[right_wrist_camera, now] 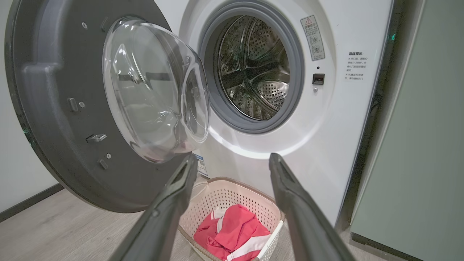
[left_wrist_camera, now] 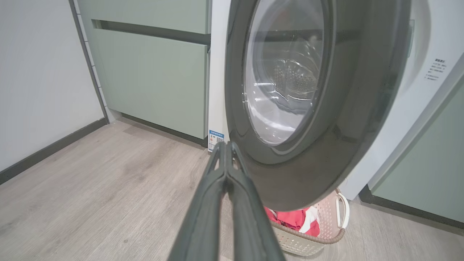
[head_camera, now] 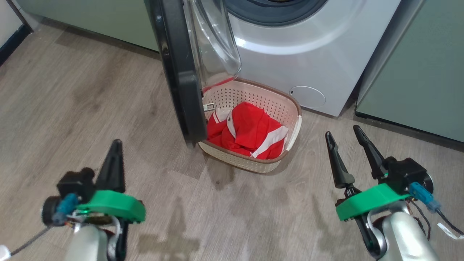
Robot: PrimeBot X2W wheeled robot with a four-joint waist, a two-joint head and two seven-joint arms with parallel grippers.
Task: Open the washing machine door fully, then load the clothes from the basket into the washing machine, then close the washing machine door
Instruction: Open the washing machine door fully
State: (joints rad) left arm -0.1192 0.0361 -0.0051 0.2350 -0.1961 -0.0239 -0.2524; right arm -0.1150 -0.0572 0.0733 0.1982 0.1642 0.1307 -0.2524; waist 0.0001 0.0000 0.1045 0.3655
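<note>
The white washing machine (head_camera: 311, 58) (right_wrist_camera: 326, 119) stands ahead, its steel drum (right_wrist_camera: 253, 69) showing. Its black-rimmed door (head_camera: 179, 72) (left_wrist_camera: 348, 108) (right_wrist_camera: 54, 108) hangs swung out, roughly square to the front, with the clear glass bowl (right_wrist_camera: 152, 90) facing the opening. Below it on the floor sits the cream basket (head_camera: 282, 105) (right_wrist_camera: 235, 195) (left_wrist_camera: 319, 235), holding the red and white clothes (head_camera: 250, 130) (right_wrist_camera: 232, 228). My left gripper (head_camera: 115, 145) (left_wrist_camera: 225, 146) is shut and empty, left of the door. My right gripper (head_camera: 342, 132) (right_wrist_camera: 232, 163) is open, to the right of the basket.
Pale green cabinets (head_camera: 417, 69) (left_wrist_camera: 152, 76) flank the machine on both sides. A dark skirting board (left_wrist_camera: 47, 152) runs along the left wall. Wooden floor (head_camera: 72, 108) lies open to the left of the door and in front of the basket.
</note>
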